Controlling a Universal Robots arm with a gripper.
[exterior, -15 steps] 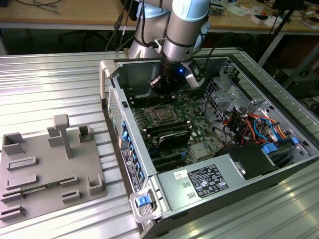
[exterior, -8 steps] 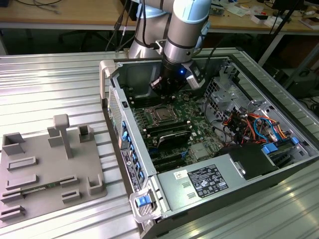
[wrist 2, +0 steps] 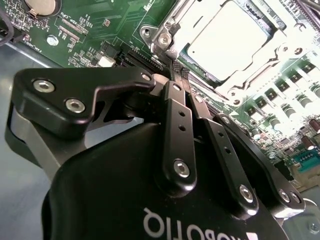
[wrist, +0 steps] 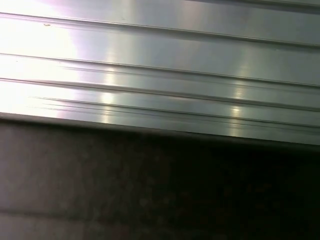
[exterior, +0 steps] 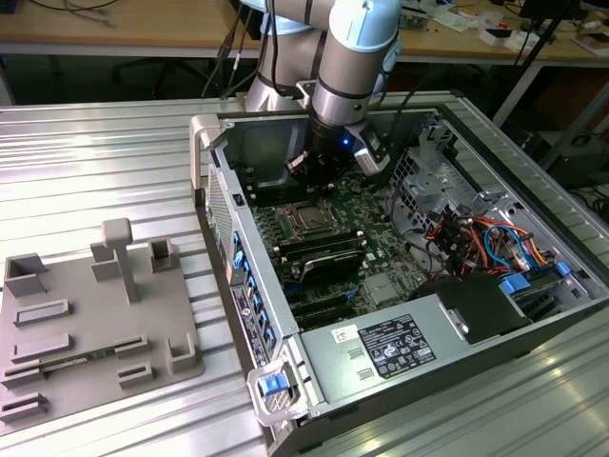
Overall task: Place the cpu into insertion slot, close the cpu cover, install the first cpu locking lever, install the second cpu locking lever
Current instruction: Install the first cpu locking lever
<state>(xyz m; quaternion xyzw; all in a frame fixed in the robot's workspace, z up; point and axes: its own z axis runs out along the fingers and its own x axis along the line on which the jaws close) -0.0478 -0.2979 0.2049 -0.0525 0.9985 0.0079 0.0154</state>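
The gripper (wrist 2: 176,69), fingers pressed together and holding nothing, stands at the corner of the cpu cover (wrist 2: 235,90), which lies closed over the cpu (exterior: 306,221) at the centre of the exterior view. The closed tips are apparently positioned to push.

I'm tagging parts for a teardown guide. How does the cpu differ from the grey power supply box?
The cpu is far smaller than the power supply box. The cpu is a thin flat square lying low on the green board; the power supply box is a long, deeper block bearing a white label. Both have grey metal faces.
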